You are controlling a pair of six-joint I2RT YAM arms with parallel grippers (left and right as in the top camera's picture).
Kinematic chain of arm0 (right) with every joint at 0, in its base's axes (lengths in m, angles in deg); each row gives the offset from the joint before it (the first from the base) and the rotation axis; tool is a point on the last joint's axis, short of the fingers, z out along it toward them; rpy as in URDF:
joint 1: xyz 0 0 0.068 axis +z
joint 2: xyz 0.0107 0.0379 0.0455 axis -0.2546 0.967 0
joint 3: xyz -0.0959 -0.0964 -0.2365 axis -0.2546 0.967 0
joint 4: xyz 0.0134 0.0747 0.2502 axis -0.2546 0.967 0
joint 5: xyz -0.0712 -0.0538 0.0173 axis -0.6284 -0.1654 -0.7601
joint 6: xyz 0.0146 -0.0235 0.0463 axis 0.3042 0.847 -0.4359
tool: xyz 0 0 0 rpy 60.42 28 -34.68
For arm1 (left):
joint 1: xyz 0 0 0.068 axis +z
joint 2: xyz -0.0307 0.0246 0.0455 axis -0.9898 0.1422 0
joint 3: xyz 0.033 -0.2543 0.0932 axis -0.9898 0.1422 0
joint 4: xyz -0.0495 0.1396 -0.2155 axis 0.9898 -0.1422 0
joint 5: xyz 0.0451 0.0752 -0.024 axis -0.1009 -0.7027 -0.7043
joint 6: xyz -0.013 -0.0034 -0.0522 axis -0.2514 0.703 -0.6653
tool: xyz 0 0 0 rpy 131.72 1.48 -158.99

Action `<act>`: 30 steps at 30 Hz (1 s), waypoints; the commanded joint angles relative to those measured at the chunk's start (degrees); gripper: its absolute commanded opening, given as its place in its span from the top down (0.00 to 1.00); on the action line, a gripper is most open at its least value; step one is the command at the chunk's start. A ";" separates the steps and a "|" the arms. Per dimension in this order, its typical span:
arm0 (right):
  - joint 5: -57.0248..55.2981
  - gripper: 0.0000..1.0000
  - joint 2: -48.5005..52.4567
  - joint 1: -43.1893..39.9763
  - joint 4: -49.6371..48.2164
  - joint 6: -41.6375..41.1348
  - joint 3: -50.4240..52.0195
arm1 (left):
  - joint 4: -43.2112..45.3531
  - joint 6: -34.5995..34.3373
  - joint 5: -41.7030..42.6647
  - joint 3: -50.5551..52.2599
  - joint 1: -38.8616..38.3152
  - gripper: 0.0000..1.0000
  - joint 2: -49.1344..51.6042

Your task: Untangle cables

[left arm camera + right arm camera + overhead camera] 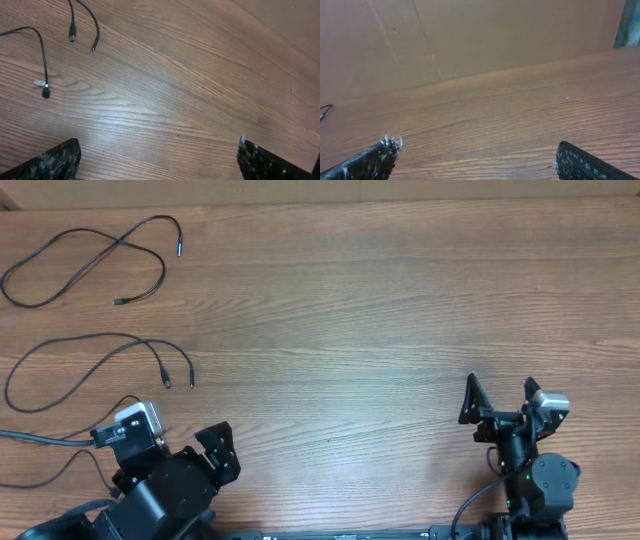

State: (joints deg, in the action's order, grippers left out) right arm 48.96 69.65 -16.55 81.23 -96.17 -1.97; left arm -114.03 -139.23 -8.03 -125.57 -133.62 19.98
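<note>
As cables lie: three thin black flexible cords (120,242) separate on brown wooden worktop (380,310); seemingly done.
Tools: left tool (218,452), right tool (500,388) spread, empty.
Next: verify nearest cord (45,65).

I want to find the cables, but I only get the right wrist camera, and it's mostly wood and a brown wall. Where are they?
Observer: Overhead shows them on the left side of the table. One looped cable lies near the far edge.
Operator: Just one?
Observer: No, a second cable lies nearer the robot, not touching the first.
Operator: Is the other claw holding any?
Observer: No, the left claw is open and empty.
</note>
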 commanded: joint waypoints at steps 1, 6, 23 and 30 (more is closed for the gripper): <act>-0.11 0.00 -2.73 -0.17 -1.88 3.06 2.78 | 0.09 -0.76 0.00 0.15 -0.37 0.00 -0.17; -0.07 0.00 -4.57 -0.13 -4.94 3.08 6.32 | 0.09 -0.76 0.00 0.15 -0.37 0.00 -0.17; -0.33 0.00 -4.90 0.59 -5.90 8.90 6.86 | 0.09 -0.76 0.00 0.15 -0.37 0.00 -0.17; -0.55 0.00 -4.90 1.05 -5.88 10.21 6.86 | 0.09 -0.76 0.00 0.15 -0.37 0.00 -0.17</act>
State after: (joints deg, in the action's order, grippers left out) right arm 48.93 65.50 -15.79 75.63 -87.10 4.28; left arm -114.03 -139.23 -8.05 -125.57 -133.62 19.98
